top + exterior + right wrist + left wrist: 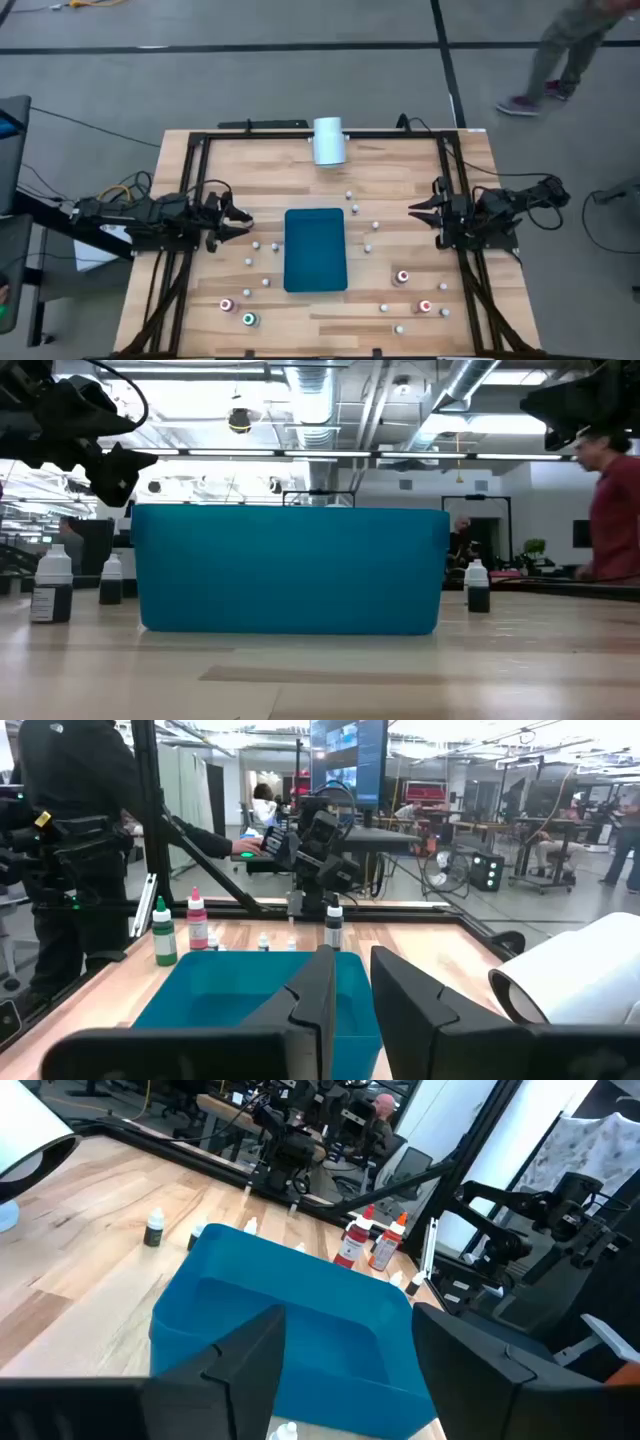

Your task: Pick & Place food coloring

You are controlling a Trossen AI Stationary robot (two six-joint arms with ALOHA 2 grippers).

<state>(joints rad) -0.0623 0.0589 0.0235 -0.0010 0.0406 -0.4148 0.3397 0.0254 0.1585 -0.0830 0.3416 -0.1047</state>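
Note:
The food coloring bottles stand upright and scattered on the wooden table around a teal tray (pixel 315 250). Red-topped ones (pixel 403 277) (pixel 425 306) (pixel 226 305) and a green-topped one (pixel 249 319) are near the front. Smaller whitish ones (pixel 256 244) (pixel 355 210) stand closer to the tray. My left gripper (pixel 243 222) hovers open left of the tray, touching nothing; the left wrist view (pixel 350 1320) shows its fingers wide apart, facing the tray (pixel 290 1330). My right gripper (pixel 413 212) hovers right of the tray, narrowly open and empty (pixel 352 955).
A large white cylinder (pixel 329 140) lies at the table's far edge. A black frame (pixel 300 133) runs round the table. A person walks beyond the far right corner (pixel 560 50). In the low view, bottles (pixel 52 585) (pixel 478 585) stand beside the tray (pixel 290 570).

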